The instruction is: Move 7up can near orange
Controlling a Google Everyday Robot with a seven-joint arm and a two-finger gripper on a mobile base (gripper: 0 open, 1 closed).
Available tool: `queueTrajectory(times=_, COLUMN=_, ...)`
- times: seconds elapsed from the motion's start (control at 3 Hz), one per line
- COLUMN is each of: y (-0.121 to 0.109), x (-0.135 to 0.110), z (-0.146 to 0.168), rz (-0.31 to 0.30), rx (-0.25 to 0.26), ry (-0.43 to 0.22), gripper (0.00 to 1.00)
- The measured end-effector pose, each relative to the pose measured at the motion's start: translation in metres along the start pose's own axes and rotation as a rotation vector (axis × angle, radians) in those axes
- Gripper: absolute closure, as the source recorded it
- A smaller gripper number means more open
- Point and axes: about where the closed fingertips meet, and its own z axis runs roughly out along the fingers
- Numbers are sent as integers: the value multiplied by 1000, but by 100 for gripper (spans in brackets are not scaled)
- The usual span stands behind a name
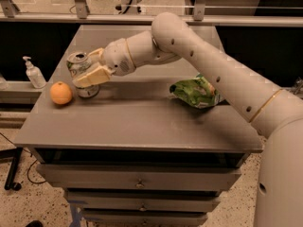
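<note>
The 7up can [77, 60] is silver-grey with green markings and stands upright on the grey table [137, 122] at its left side. The orange [61, 93] lies just left of the can, a small gap apart. My gripper [88, 66] reaches in from the right. Its cream fingers [93, 75] sit on either side of the can and are opening to let it go. The near finger hides the can's middle. The can's base rests on the tabletop.
A green snack bag [196, 91] lies at the table's right side, under my arm. A white pump bottle [33, 73] stands on a lower ledge left of the table. Drawers run below the front edge. A railing runs behind the table.
</note>
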Motion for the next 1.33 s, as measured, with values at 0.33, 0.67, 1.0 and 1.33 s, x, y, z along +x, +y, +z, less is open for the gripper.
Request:
queueTrajectory(times=0.33, y=-3, x=1, z=-2, rz=1, rx=11, ry=4, gripper=0)
queueTrajectory(times=0.67, y=-9, x=5, z=-10, rz=7, rx=36, ry=13, gripper=0)
queueTrajectory(times=1.0, y=-37, x=23, z=-56, rz=26, rx=161, ry=44, gripper=0)
queueTrajectory(times=1.33, y=-81, x=42, z=-136, rz=58, rx=383, ry=61, gripper=0)
